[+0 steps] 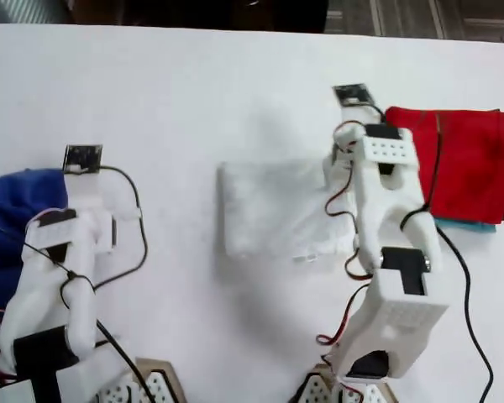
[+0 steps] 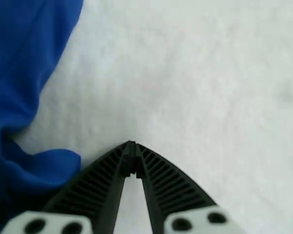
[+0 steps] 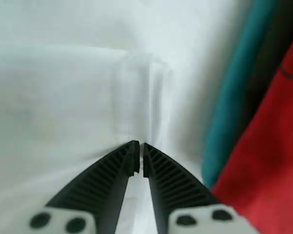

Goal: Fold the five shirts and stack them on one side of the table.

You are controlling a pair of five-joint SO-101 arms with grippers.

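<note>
Well, the white table [image 1: 193, 101] tells the story by zones. On the far right sits the finished pile, a red shirt [image 1: 470, 159] on top with a teal shirt [image 1: 466, 225] peeking out at its near edge, so that looks like the side chosen for stacking.

In the middle lies a white shirt [image 1: 269, 210], folded into a neat rectangle and just short of the pile. I'd judge it is the one in hand, ready to go across. At the far left a blue shirt [image 1: 8, 218] lies bunched and unfolded, and I reckon its turn comes afterwards.

On to the arms. The right arm [image 1: 391, 252] stretches away from its base, its wrist over the white shirt's right edge, just beside the pile. The left arm [image 1: 55, 285] is hunched beside the blue heap.

Down at the tips, the right gripper [image 3: 139, 158] has its jaws all but together, right on the white cloth — whether a fold is nipped between them, I can't tell. The left gripper [image 2: 131, 158] is closed tip to tip on nothing, over bare table with blue fabric alongside.
</note>
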